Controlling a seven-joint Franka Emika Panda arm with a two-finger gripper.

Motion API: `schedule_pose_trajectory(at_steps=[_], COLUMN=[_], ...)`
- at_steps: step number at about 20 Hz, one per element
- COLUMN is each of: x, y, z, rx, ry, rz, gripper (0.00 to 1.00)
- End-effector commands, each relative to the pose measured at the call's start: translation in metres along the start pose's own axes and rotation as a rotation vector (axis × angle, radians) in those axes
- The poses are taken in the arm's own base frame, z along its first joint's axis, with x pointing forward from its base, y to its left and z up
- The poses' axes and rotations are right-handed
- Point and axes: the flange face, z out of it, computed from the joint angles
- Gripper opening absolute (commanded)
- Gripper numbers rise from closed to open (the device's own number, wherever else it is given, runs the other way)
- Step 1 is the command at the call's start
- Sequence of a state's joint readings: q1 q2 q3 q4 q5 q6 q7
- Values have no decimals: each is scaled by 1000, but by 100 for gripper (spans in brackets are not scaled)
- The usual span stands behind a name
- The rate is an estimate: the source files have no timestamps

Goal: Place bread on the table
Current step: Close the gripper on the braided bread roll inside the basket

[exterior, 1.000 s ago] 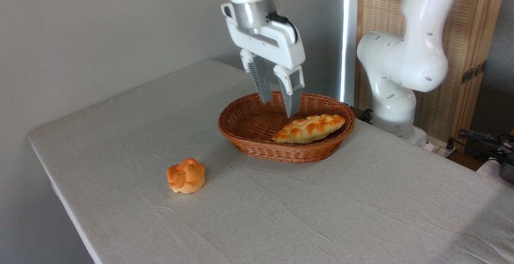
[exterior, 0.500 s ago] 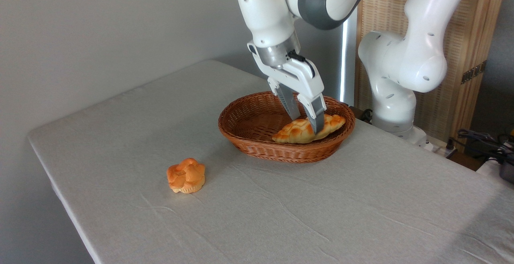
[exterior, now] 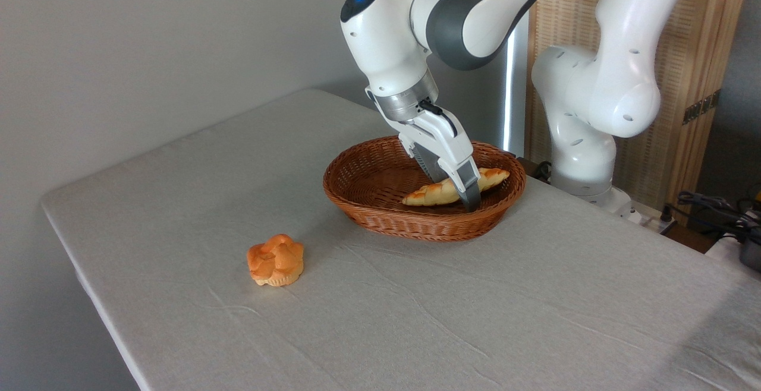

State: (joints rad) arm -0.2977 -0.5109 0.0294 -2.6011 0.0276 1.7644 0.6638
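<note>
Gripper [exterior: 461, 192] down in basket [exterior: 368, 204], fingers open astride bread [exterior: 429, 194]; bun [exterior: 275, 259] on table [exterior: 475, 319], well apart.

bread [exterior: 432, 192]: middle covered by the near finger; lower edge visible above the basket's front rim
fingers [exterior: 469, 189]: far one mostly behind the near one and the loaf; tips lost in the basket, so grip and contact cannot be judged
arm [exterior: 600, 88]: upper links run off the top edge
bench [exterior: 416, 319]: front and right parts cut by the picture's edges
clutter at far right [exterior: 722, 213]: dark cables, too small and cropped to identify
</note>
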Motion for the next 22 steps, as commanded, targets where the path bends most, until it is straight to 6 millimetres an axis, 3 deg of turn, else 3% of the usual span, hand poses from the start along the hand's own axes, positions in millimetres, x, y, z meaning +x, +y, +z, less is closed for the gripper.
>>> schedule_pose_trajectory(at_steps=[1, 22], x=[4, 12], y=[-4, -1], z=[7, -8], rx=[16, 50], ry=[-8, -5], rz=[19, 53], gripper=[47, 38])
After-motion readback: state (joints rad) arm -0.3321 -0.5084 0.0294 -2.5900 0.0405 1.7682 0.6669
